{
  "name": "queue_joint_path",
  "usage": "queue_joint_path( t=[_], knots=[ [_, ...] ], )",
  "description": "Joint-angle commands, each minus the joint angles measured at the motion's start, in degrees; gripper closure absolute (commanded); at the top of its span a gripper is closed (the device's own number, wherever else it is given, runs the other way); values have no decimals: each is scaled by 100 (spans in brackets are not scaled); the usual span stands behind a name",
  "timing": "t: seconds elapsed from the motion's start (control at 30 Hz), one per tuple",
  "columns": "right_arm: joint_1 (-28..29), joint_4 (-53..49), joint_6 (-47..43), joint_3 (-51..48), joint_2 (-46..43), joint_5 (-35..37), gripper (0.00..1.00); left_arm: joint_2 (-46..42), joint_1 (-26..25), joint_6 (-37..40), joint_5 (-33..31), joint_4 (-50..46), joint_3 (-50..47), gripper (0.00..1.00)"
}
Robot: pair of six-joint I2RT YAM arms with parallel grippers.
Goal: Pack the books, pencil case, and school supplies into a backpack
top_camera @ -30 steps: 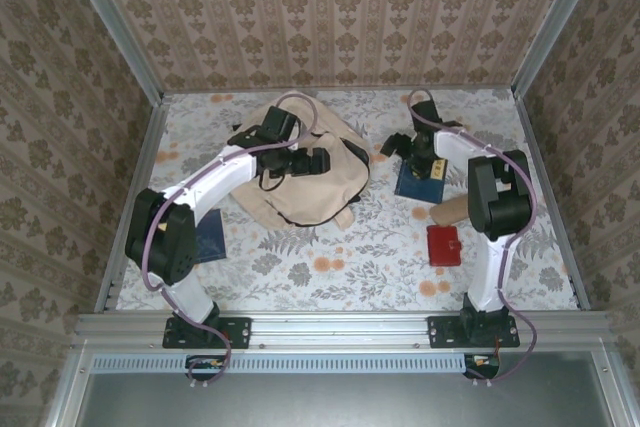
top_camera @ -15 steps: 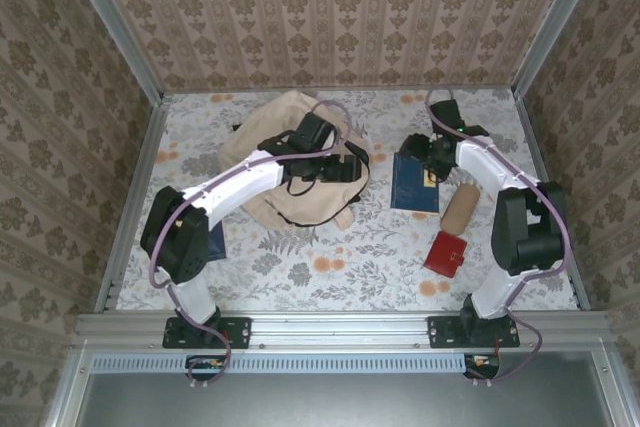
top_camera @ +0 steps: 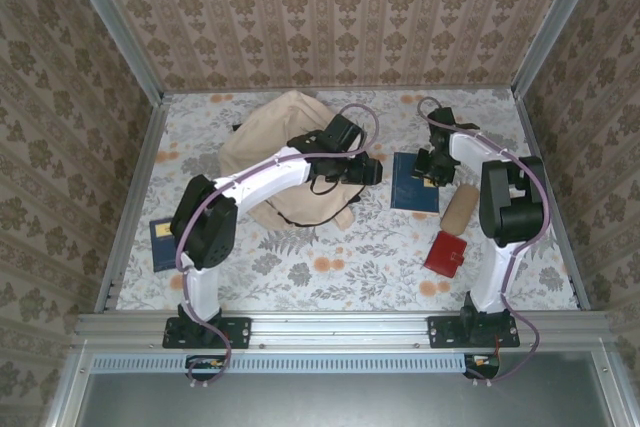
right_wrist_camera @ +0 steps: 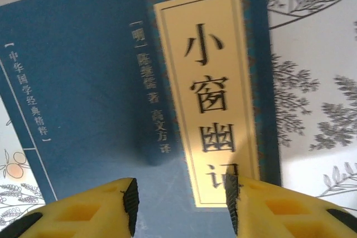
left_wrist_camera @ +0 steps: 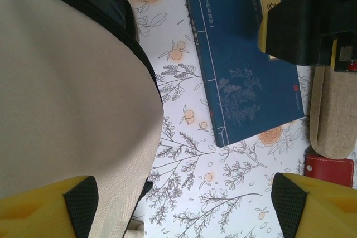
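The cream-beige backpack (top_camera: 280, 147) lies at the back left of the table, and its fabric fills the left of the left wrist view (left_wrist_camera: 67, 82). A dark blue book (top_camera: 412, 190) with a yellow title label (right_wrist_camera: 206, 93) lies flat to its right. My right gripper (top_camera: 432, 167) hovers just over the book's cover (right_wrist_camera: 83, 82), jaws partly open with nothing between them (right_wrist_camera: 181, 207). My left gripper (top_camera: 366, 169) hangs wide open (left_wrist_camera: 184, 215) over the bare cloth between backpack and book (left_wrist_camera: 245, 71), its left finger (left_wrist_camera: 56, 207) over the backpack's edge. A beige pencil case (top_camera: 460, 207) lies beside the book.
A red squarish pouch (top_camera: 445, 253) sits in front of the pencil case (left_wrist_camera: 332, 115), its corner at the lower right of the left wrist view (left_wrist_camera: 329, 171). A small dark blue flat item with a yellowish patch (top_camera: 165, 242) lies at the left edge. Walls close in the table on three sides.
My left arm swung right, off the backpack's top to the gap beside the book, uncovering the blue item at the left. The right gripper's jaws narrowed while staying over the book.
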Motion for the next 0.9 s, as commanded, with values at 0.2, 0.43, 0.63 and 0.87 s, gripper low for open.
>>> queue_joint_path(
  t=[0.2, 0.43, 0.63, 0.87],
  knots=[
    [490, 20, 332, -967, -391, -175, 55, 163, -33, -26, -4, -121, 168, 18],
    [668, 45, 276, -1838, -1173, -647, 55, 280, -53, -50, 150, -34, 182, 21],
    [537, -60, 445, -2039, -2077, -221, 50, 616, -196, 93, 473, -77, 508, 35],
    [50, 203, 801, -2453, -2434, -204, 54, 1198, -557, -20, 483, -17, 935, 63]
  ],
)
